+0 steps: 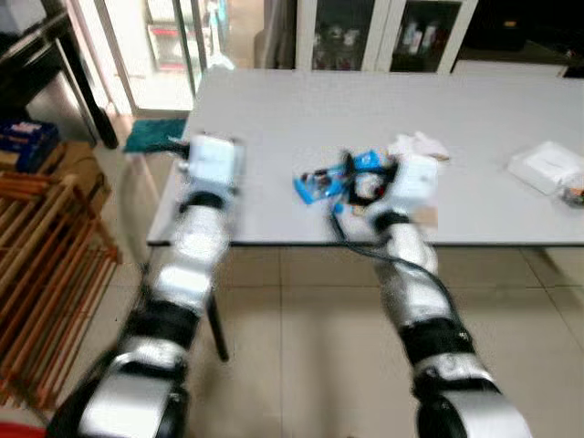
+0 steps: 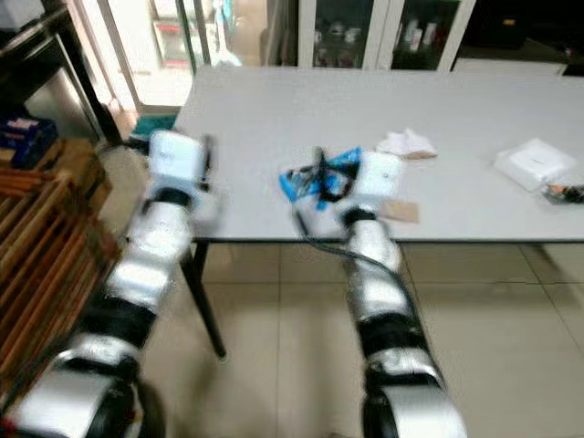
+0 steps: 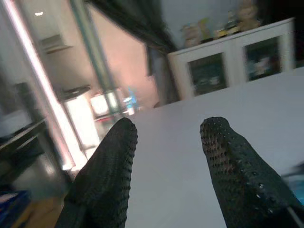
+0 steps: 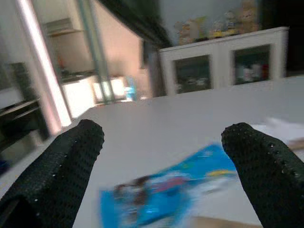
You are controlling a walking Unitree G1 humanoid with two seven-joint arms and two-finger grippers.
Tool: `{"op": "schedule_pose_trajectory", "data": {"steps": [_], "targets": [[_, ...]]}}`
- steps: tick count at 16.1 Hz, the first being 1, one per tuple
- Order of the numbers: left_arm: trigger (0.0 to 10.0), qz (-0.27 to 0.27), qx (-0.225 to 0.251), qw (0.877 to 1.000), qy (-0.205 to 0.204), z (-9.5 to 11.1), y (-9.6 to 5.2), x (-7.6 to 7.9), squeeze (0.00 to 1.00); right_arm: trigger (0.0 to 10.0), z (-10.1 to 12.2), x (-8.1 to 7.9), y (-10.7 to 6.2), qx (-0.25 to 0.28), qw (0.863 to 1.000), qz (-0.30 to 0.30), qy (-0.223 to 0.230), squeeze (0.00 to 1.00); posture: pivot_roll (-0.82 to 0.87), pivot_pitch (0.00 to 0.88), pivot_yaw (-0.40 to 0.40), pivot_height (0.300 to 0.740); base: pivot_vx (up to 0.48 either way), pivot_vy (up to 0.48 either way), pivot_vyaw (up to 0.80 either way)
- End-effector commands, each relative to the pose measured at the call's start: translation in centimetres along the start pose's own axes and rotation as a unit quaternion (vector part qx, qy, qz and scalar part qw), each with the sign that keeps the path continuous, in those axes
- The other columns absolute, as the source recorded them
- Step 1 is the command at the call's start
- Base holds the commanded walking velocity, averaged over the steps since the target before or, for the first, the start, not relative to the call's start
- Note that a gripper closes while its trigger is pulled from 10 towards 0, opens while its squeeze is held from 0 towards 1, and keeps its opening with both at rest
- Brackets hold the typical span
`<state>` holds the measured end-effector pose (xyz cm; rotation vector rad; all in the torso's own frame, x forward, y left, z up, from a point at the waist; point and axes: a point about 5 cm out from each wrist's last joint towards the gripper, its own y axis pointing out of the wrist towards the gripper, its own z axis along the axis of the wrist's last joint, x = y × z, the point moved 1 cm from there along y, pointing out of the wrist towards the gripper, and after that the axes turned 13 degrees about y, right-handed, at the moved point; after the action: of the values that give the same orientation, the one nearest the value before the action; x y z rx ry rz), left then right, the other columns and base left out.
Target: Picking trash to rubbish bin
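A pale grey table (image 1: 274, 119) carries a blue wrapper (image 1: 333, 178) near its front edge, crumpled white paper (image 1: 417, 144) just beyond to the right, and a white packet (image 1: 546, 166) far right.

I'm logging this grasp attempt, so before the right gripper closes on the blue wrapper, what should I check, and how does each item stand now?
1. Right gripper open: ok, its black fingers stand wide apart.
2. Crinkled blue plastic wrapper between those fingers: not yet, it lies below them, low in the right wrist view.
3. Wrapper lying on the grey table: ok, near the front edge.
4. Crumpled white tissue apart from the wrapper: ok, farther back.
5. Left gripper out of the way: ok, open over the table's left corner.
6. Rubbish bin located: cannot tell.
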<state>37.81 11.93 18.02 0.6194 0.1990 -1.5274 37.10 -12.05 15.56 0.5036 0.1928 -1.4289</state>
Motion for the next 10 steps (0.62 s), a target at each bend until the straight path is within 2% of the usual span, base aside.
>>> {"op": "schedule_pose_trajectory", "data": {"steps": [1, 10], "targets": [[10.0, 0.012, 0.000, 1.000, 0.007, -0.09, 0.21, -1.07, 0.00, 10.0, 0.41, -0.88, 0.37, 0.008, 1.000, 0.010, 0.006, 0.00, -0.01, 0.024, -0.035, 0.740, 0.360, 0.000, 0.00], [10.0, 0.011, 0.001, 1.000, 0.006, -0.07, 0.16, -0.91, 0.00, 10.0, 0.22, -0.99, 0.32, 0.004, 1.000, 0.015, 0.006, 0.00, -0.01, 0.013, -0.037, 0.740, 0.357, 0.000, 0.00]]}}
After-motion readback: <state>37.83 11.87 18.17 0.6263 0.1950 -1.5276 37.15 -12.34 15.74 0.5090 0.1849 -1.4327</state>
